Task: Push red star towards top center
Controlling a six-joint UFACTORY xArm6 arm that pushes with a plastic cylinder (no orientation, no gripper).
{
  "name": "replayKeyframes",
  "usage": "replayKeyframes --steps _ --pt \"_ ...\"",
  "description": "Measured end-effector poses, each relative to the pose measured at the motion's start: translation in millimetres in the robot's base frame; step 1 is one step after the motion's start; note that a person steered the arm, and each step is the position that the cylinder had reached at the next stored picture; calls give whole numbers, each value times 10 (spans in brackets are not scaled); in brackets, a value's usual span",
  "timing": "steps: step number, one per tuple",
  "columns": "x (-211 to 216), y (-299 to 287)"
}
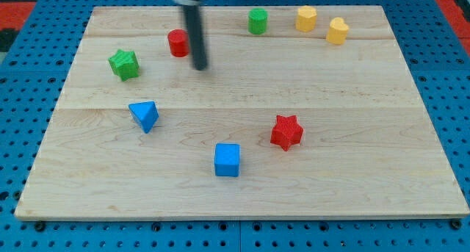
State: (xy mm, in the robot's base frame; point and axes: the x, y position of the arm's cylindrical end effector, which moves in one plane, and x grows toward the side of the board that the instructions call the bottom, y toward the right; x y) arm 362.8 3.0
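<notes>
A pale wooden board [242, 193] is seen lying on a blue pegboard [29, 98], and no writing can be read anywhere. Nearest the view's bottom sits the blue cube [227, 159]; just beyond, to its right, the red star [286, 131] is found (no long axis can be told). The blue triangular block [145, 114] lies at left. Farther up: green star [123, 64], red cylinder [178, 43], green cylinder [257, 21], yellow hexagon [306, 18], yellow heart [337, 31]. My tip [200, 66] moves bare, nothing held, just beside the red cylinder, well apart from the red star.

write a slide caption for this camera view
My tip beside the red cylinder, far from the red star waiting low on the board.
</notes>
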Motion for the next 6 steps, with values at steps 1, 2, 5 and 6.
replayKeyframes --steps 1,2,5,6 --pt "854 1080" --pt "1732 987" --pt "1387 362" --pt "1626 625"
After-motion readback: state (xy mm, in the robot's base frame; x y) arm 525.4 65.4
